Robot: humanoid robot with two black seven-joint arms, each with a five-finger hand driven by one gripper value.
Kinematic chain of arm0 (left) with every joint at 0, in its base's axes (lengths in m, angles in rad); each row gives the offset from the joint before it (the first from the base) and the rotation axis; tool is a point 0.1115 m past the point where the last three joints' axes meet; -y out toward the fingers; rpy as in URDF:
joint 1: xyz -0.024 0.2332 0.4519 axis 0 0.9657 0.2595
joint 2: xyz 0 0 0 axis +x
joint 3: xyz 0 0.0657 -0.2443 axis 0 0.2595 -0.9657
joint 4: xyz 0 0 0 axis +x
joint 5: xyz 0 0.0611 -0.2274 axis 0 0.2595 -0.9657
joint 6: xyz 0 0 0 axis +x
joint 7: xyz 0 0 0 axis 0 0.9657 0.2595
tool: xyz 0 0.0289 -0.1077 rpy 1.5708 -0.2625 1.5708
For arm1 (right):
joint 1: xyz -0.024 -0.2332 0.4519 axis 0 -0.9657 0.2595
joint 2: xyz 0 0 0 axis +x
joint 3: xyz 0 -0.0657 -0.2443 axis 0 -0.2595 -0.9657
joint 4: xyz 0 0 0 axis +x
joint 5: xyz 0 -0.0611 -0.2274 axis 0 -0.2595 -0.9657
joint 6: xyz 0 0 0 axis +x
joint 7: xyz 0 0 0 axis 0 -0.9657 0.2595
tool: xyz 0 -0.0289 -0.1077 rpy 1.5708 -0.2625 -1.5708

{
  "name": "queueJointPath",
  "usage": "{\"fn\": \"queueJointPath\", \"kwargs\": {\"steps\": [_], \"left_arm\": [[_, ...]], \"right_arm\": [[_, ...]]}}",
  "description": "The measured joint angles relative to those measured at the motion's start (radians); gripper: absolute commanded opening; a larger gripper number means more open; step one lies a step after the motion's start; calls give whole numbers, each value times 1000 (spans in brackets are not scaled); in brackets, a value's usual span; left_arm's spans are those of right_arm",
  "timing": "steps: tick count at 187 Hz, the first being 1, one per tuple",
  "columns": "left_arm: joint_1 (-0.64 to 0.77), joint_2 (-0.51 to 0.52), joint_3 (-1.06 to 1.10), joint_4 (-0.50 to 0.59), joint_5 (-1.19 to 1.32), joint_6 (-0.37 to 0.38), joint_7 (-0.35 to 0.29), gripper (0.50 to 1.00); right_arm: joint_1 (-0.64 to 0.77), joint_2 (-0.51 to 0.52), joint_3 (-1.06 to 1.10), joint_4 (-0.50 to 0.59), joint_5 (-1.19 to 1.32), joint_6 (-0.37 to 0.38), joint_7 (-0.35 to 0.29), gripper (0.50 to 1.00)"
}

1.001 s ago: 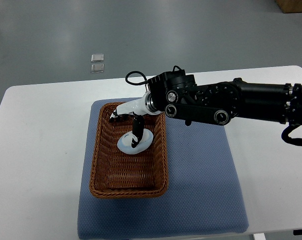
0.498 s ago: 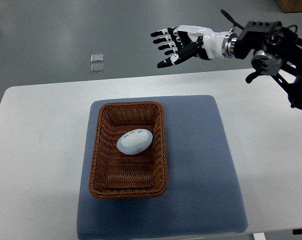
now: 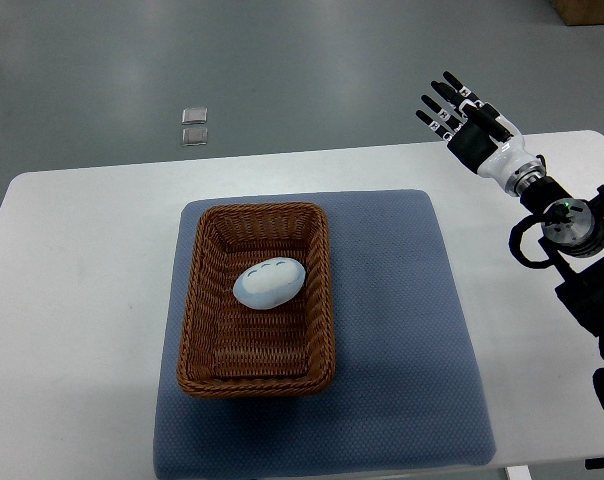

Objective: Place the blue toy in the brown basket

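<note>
Toy is sitting inside the basket now, roughly in the upper middle, nearer the right-hand wall, so honestly the job looks done to me. Not much left to mess up. Only real risk I can think of is the right hand swinging back low on its way home and clipping the basket rim, which could shove the whole thing across the blue mat or tip the toy out. It's well clear at the moment though, up by the far right of the white table, fingers spread apart and holding nothing.

Compared with earlier: the hand was stretched out beyond the table's far edge, palm open; now the arm has folded back toward the right side, fingers pointing up and away. Toy and basket haven't budged. Left arm isn't visible at all.
</note>
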Motion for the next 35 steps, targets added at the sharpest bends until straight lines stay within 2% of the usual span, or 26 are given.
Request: {"fn": "queueJointPath", "kwargs": {"steps": [35], "left_arm": [[0,0,0,0,0,0,1,1000]], "right_arm": [[-13,18,0,-32,60,1,28,909]]}}
